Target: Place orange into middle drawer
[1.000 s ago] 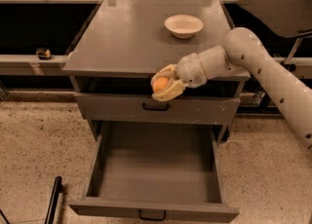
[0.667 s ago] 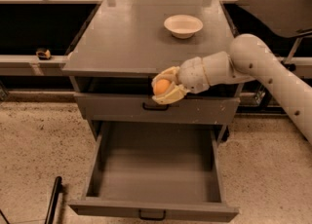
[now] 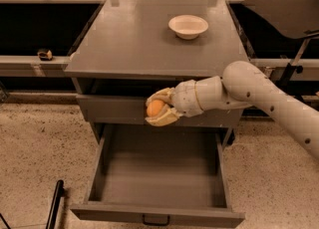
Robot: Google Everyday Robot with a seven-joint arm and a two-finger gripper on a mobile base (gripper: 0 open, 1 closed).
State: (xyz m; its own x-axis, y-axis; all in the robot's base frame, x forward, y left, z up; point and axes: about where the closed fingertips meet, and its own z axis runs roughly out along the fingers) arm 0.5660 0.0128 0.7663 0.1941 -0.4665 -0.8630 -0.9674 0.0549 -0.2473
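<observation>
My gripper (image 3: 158, 108) is shut on the orange (image 3: 155, 107), a small round orange fruit held between the pale fingers (image 3: 160, 120). It hangs in front of the closed upper drawer front (image 3: 114, 109), above the back edge of the middle drawer (image 3: 157, 212). The middle drawer is grey, pulled fully open and holds nothing. Its small black bar handle (image 3: 156, 219) is at the bottom edge of the view. My white arm (image 3: 259, 93) reaches in from the right.
A shallow white bowl (image 3: 188, 26) sits on the grey cabinet top (image 3: 134, 39) at the back right. A dark chair or stand (image 3: 289, 14) is at the right. A black rod (image 3: 54, 204) lies on the speckled floor at the lower left.
My gripper has moved down with the orange, from level with the cabinet top's front edge to in front of the upper drawer, closer to the open middle drawer.
</observation>
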